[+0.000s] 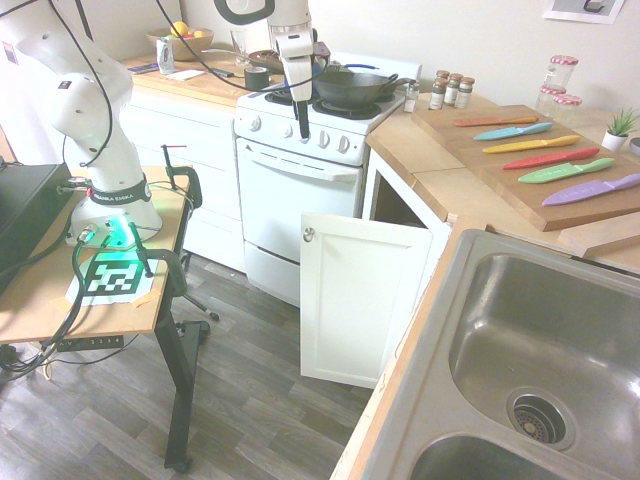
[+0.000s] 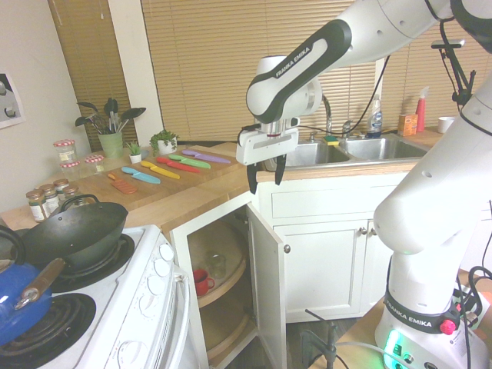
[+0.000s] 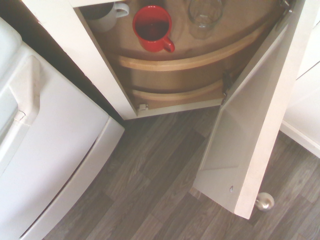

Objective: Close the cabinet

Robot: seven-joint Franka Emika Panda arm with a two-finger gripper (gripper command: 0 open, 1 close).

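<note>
The white cabinet door (image 1: 355, 300) stands swung wide open beside the oven, with its round silver knob (image 1: 309, 234) at the top corner of its free edge. From the other side, the door (image 2: 269, 288) shows edge-on, with the knob (image 2: 286, 248) facing right. My gripper (image 2: 265, 178) hangs open and empty above the door's top edge, fingers pointing down, clear of it. In the first exterior view the gripper (image 1: 299, 128) is in front of the stove. The wrist view looks down on the door (image 3: 250, 125) and knob (image 3: 264, 201).
Curved wooden shelves (image 3: 200, 60) inside the cabinet carry a red mug (image 3: 152, 25) and a glass (image 3: 204, 12). The white oven (image 1: 290, 190) stands left of the opening, with a wok (image 1: 350, 85) on top. Coloured knives (image 1: 550, 155) lie on the counter, beside the sink (image 1: 530, 340).
</note>
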